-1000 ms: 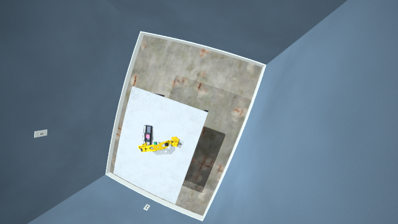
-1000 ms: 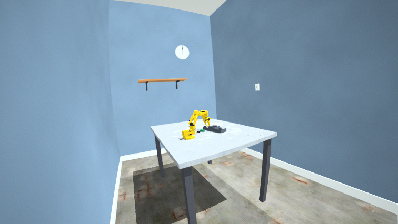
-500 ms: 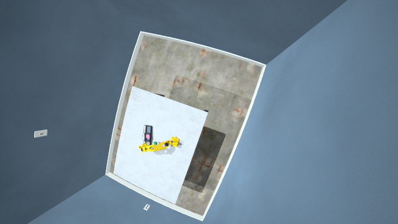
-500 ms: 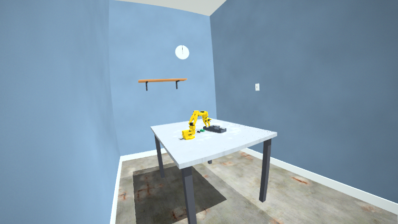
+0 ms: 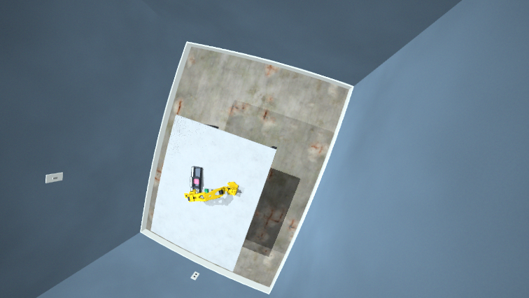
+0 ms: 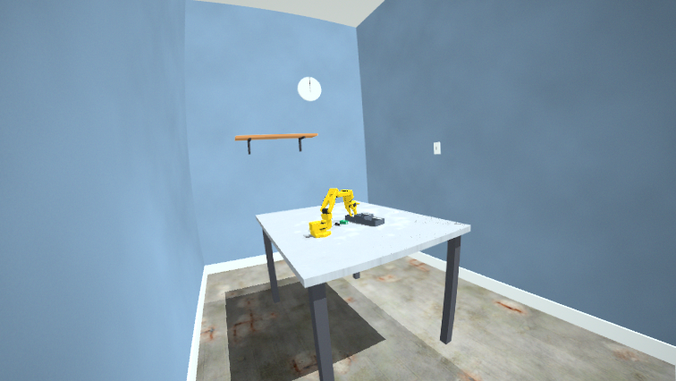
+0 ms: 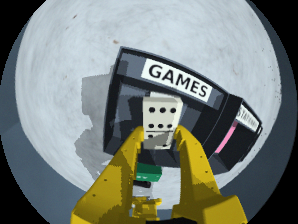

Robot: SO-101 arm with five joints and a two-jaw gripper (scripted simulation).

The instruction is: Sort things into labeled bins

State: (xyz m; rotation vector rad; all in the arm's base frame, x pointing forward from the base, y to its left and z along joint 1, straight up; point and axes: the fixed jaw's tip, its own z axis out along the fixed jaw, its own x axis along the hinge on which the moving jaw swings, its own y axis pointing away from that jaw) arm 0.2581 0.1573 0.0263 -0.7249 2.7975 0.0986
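Mottled tabletop; hand grips dotted domino.

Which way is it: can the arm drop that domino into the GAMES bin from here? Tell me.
Probably yes. The gripper is shut on the domino, which hangs right at the GAMES bin, apparently over its opening. Nothing stands between them.

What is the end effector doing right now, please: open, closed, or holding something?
End effector: closed on a white domino, held over the bin labelled GAMES.
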